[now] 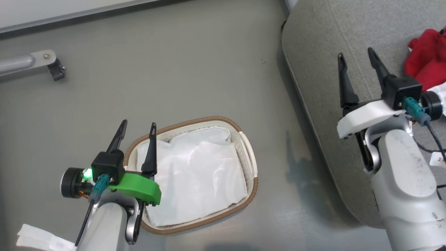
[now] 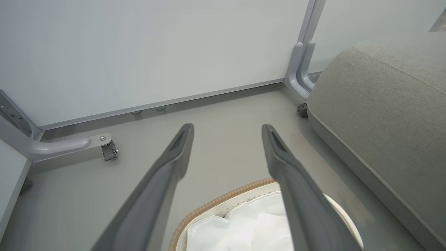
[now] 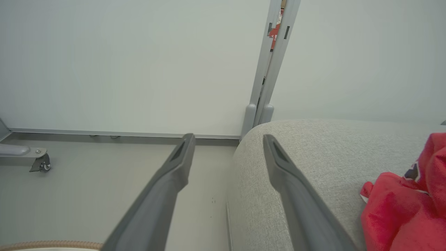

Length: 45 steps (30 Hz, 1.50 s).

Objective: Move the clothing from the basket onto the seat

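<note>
Red clothing (image 1: 427, 57) lies bunched on the grey seat (image 1: 331, 45) at the right; in the right wrist view the clothing (image 3: 400, 209) sits right of my fingers on the seat (image 3: 313, 153). The basket (image 1: 252, 164) stands on the floor with just its white liner (image 1: 195, 174) inside. My left gripper (image 1: 138, 127) hangs open over the basket's left rim, nothing between its fingers. Over the seat's near edge my right gripper (image 1: 356, 55) is open and empty, left of the clothing. The left wrist view shows the basket (image 2: 216, 204) below my open left gripper (image 2: 227, 129).
A caster leg (image 1: 41, 62) of a partition frame reaches onto the floor at the upper left. White partition walls (image 2: 156, 52) stand behind the floor and seat. A white paper scrap (image 1: 38, 238) lies at the lower left.
</note>
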### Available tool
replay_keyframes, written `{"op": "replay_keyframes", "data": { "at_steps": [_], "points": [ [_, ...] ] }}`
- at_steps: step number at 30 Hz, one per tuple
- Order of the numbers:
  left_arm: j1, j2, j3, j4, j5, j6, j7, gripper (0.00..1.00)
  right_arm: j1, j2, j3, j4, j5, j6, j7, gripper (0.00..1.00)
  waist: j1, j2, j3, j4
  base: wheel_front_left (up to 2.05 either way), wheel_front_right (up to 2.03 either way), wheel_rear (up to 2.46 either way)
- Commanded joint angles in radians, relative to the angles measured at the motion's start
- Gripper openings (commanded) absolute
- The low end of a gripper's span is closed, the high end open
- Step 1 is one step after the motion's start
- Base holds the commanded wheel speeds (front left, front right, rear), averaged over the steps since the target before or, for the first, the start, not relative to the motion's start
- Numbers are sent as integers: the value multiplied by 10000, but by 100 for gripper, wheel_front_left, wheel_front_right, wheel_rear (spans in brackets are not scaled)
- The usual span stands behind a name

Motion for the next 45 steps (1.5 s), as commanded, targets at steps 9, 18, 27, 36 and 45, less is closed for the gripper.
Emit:
{"op": "replay_keyframes", "data": {
  "at_steps": [9,18,27,36,45],
  "points": [
    [893,-258,1163,81,132,352,0,100,1332,322,718,-8,350,-14,-48,100,-1,0,-1302,1315,0,0,0],
    [1608,-329,1644,145,69,312,0,100,2499,405,870,78,544,-14,-48,100,-1,0,-2037,1745,0,0,0],
    [2331,-333,1850,23,-770,119,0,100,3420,450,944,65,788,-14,-48,100,-1,0,-2705,1863,0,0,0],
    [2887,-333,1810,45,-1165,-12,0,100,4017,454,1110,72,1081,-14,-48,100,-1,0,-3187,1877,0,0,0],
    [2810,-396,1747,505,-1428,-63,53,0,4271,552,1067,448,1217,0,77,0,-1,0,-3243,1885,0,0,0]
  ]
}}
